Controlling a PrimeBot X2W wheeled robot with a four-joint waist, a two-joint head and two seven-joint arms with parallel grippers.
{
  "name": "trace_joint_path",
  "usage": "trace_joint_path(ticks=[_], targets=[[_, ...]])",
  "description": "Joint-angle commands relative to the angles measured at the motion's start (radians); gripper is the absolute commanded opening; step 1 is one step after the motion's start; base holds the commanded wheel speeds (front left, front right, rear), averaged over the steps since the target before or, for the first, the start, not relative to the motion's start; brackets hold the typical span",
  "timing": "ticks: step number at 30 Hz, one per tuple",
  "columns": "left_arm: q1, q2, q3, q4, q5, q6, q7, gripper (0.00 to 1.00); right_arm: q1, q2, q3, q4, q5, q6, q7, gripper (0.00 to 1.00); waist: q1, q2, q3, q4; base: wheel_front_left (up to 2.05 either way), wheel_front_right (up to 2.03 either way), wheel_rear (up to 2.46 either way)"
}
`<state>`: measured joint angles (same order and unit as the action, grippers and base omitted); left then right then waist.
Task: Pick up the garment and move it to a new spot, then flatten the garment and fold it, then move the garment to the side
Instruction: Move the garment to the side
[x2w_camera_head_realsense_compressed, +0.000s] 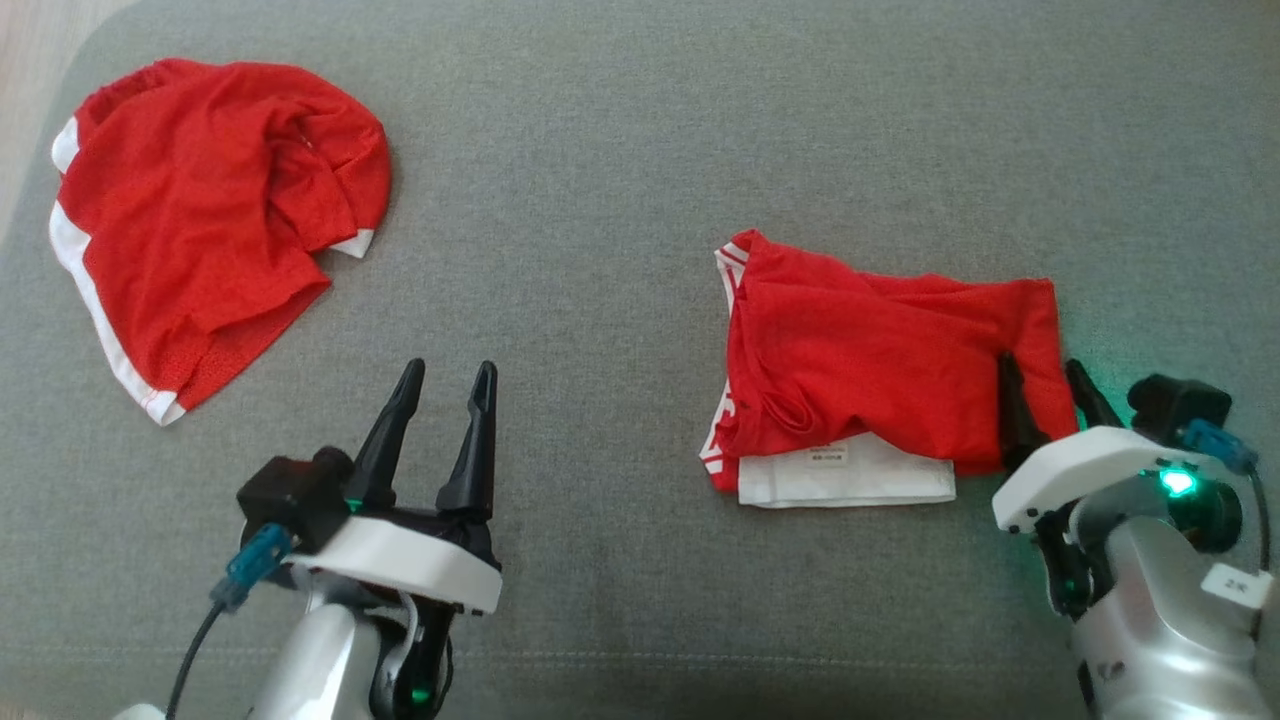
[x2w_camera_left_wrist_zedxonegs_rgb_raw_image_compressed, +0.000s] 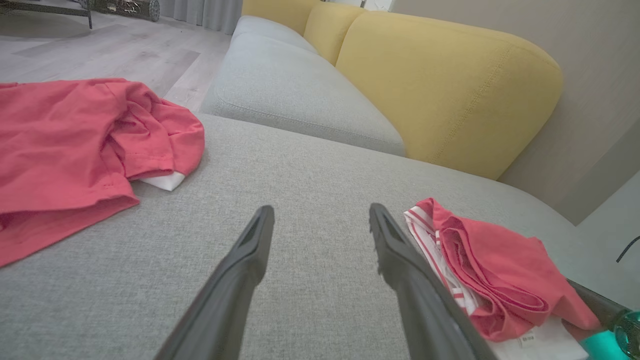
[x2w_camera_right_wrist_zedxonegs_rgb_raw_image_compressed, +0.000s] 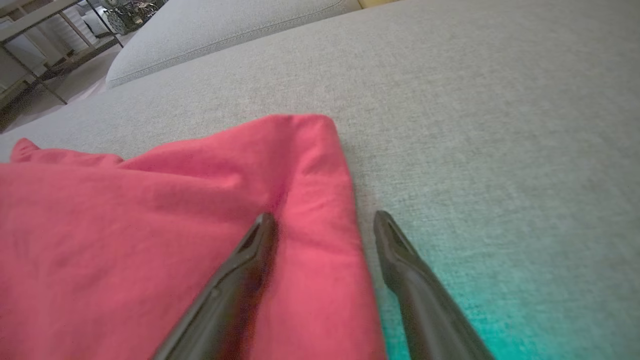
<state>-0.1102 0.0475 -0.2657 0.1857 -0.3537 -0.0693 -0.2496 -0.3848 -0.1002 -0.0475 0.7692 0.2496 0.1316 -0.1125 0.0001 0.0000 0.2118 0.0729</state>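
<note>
While the folded garment lies right, a crumpled garment lies left.

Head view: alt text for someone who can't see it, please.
A folded red garment lies on a grey sofa, the robot's open right fingers straddling its right edge. The open left fingers sit empty lower left; a crumpled red garment lies upper left.

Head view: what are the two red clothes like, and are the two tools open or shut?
Left garment: crumpled, lying loose on the cushion.
Right garment: folded, a white layer peeking out at its near edge.
Left tool: open, empty, over bare cushion.
Right tool: open, astride the right garment's right edge, gripping nothing.
</note>
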Motion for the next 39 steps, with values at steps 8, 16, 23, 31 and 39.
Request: trace_joint_path(ticks=[8,16,23,31,39], targets=[[-0.045,0.003,0.027,-0.026,0.004,0.003,-0.012,1.0,-0.065,-0.027,0.103,0.028,0.001,-0.001,-0.056,0.0,-0.0001,0.0,-0.007,-0.006,0.0,0.0,0.0],[-0.044,0.003,0.03,-0.04,0.001,0.005,-0.012,1.0,-0.12,-0.137,0.235,-0.099,-0.227,-0.001,-0.138,0.0,-0.0001,0.0,-0.022,-0.048,0.0,0.0,0.0],[-0.088,0.003,0.035,-0.06,0.024,-0.007,-0.012,1.0,-0.206,-0.231,0.302,-0.171,-0.262,-0.001,-0.076,0.0,-0.0001,0.0,0.027,-0.101,0.0,0.0,0.0],[-0.217,0.003,0.025,-0.073,0.053,-0.027,-0.012,1.0,-0.367,-0.381,0.241,-0.157,-0.141,-0.001,0.066,0.0,-0.0001,0.0,0.138,-0.147,0.0,0.0,0.0],[-0.291,0.003,0.025,-0.086,0.06,-0.037,-0.012,1.0,-0.461,-0.387,-0.004,-0.115,-0.111,-0.001,0.151,0.0,-0.0001,0.0,0.224,-0.169,0.0,0.0,0.0]])
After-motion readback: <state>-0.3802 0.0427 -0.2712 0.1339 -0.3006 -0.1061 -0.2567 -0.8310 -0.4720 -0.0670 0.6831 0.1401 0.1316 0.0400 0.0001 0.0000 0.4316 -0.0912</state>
